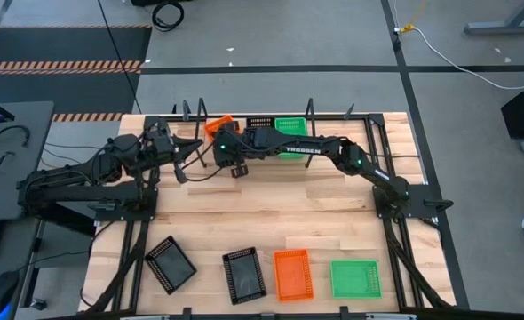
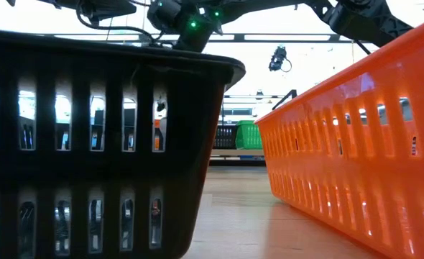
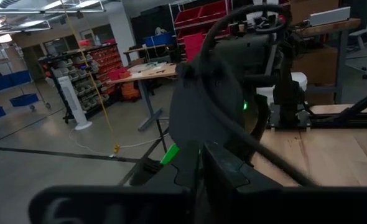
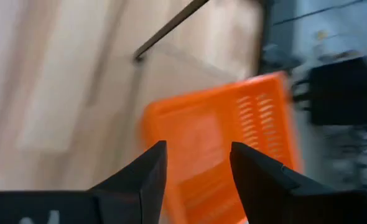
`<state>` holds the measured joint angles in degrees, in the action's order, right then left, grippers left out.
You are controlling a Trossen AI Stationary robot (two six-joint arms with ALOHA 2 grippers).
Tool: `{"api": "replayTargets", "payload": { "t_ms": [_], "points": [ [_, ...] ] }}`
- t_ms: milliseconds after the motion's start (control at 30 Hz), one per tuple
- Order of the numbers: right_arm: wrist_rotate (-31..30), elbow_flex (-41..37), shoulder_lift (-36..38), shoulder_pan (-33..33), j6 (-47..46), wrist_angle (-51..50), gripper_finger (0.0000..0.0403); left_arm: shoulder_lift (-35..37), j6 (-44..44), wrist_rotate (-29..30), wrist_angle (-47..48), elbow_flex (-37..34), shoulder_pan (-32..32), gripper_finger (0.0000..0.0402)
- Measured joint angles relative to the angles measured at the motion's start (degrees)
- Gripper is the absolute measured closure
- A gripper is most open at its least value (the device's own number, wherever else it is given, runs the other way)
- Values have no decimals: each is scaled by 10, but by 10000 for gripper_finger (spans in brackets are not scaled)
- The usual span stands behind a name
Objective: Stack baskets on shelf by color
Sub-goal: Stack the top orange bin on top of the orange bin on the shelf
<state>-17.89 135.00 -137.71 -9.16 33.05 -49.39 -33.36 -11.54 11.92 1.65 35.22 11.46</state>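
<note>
On the shelf [image 1: 337,124] at the table's far edge, an orange basket [image 1: 221,124] sits at the left, a black basket [image 1: 260,122] in the middle and a green basket [image 1: 290,127] at the right. My right gripper [image 1: 216,140] reaches across from the right and hangs slanting down over the orange basket [image 4: 221,124]. It is open [image 4: 198,155], with its fingers above the basket's floor and nothing between them. My left gripper [image 1: 191,149] waits just left of it, level and shut [image 3: 201,163]. Several more baskets lie near the front edge.
Along the near edge lie two black baskets [image 1: 170,264] [image 1: 244,274], an orange basket [image 1: 291,274] and a green basket [image 1: 355,278]. Thin black posts [image 1: 311,107] stand up along the shelf. The wood between the shelf and the near baskets is bare.
</note>
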Motion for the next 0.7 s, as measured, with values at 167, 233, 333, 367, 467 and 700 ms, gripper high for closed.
{"api": "replayTargets", "payload": {
  "t_ms": [167, 233, 333, 367, 467, 700],
  "points": [
    [55, 0, 0, -3, -27, -61, 222, 0, 3, 0, 0, 0, 0, 366],
    [56, 0, 0, -3, -31, -61, 222, 0, 3, 0, 0, 0, 0, 367],
    [58, 0, 0, -8, -31, -56, 224, 0, 3, 0, -1, 0, 0, 371],
    [63, 0, 0, -10, -34, -54, 225, 0, 3, 0, -1, 0, 0, 373],
    [84, 1, -18, -20, -55, -43, 232, 0, 3, 0, -1, 0, 0, 376],
    [73, -1, -48, -23, -24, -13, 254, 0, 3, 0, -2, 0, 0, 368]
  ]
}}
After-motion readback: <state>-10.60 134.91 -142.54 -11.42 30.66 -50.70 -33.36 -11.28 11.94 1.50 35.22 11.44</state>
